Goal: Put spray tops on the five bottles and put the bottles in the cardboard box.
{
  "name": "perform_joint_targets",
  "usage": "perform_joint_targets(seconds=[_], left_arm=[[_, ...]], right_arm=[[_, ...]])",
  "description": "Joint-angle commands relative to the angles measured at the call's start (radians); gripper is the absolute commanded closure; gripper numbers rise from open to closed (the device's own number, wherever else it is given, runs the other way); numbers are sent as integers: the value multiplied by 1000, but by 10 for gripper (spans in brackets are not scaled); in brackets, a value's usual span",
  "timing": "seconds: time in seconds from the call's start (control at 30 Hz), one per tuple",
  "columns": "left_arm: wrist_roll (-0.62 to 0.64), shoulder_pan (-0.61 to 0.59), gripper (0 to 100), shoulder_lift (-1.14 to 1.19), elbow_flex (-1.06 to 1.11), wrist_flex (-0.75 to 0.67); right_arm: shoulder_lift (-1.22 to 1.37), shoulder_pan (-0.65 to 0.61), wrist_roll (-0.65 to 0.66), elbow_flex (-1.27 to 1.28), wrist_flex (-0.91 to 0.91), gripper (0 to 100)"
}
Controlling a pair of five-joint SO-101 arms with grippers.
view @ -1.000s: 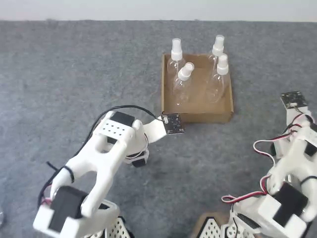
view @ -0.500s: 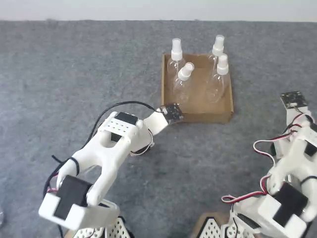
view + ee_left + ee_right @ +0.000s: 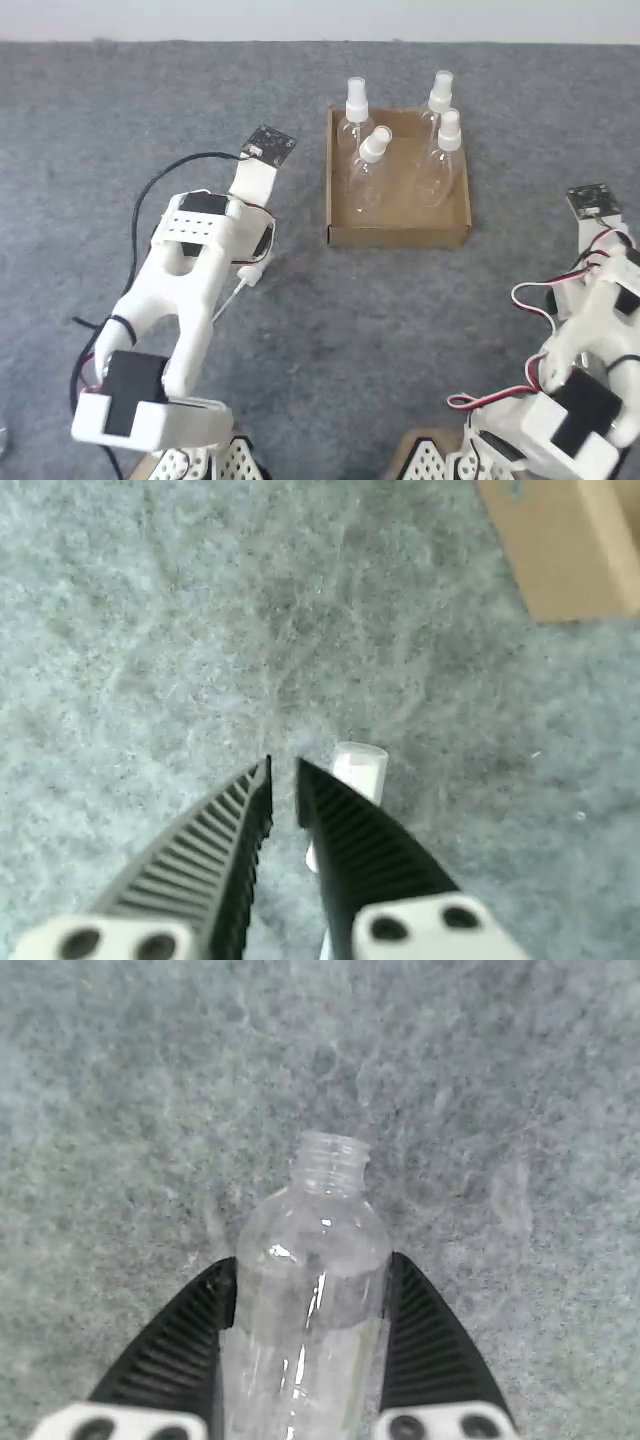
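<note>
Grey carpet (image 3: 480,300) covers the whole table. The cardboard box (image 3: 398,236) sits on the far side w/ four topped bottles (image 3: 437,170) in it. My right gripper (image 3: 312,1268) is clamped on the fifth bottle (image 3: 318,1225); its neck is open, no top yet. My left gripper (image 3: 283,770) hangs low over the carpet, left of the box. Its fingers are nearly together, just a slit, w/ nothing b/w them as far as I can tell. The last spray top (image 3: 358,765) lies on the carpet just beside one finger, its tube running back under that finger.

Step in hand, I reckon: pick up that top. To do it well:
- Spread the fingers wide first.
- Shift sideways so the head sits b/w them, then go down.
- Grip the head, not the thin tube, so the tube hangs free & can feed into the neck.
- Keep the right arm steady as a target.
</note>
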Motion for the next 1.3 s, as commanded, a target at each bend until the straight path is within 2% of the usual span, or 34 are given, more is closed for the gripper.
perform_joint_targets(seconds=[0.0,0.1,0.27,0.53,0.6,0.67,0.73,0.93,1.27], left_arm=[[12,-6,854,-9,-50,-9],[2,3,848,-9,-50,-8],[-84,44,848,21,-8,-9],[-91,37,849,193,-65,-21],[-86,37,874,207,-82,-25],[-83,37,940,193,-91,-25],[-54,37,993,147,-99,-20],[18,46,990,-121,-105,74],[249,38,990,-649,-88,219]], right_arm=[[-2,5,-12,-54,-10,988],[-2,5,-12,-54,-10,988],[-1,7,28,-49,-10,988],[-2,5,44,-26,-10,988],[-2,5,44,-26,-10,988],[-2,5,44,-26,-10,988],[-2,5,44,-28,-10,988],[-2,5,44,-28,-15,988],[-4,8,44,-28,-10,984]])
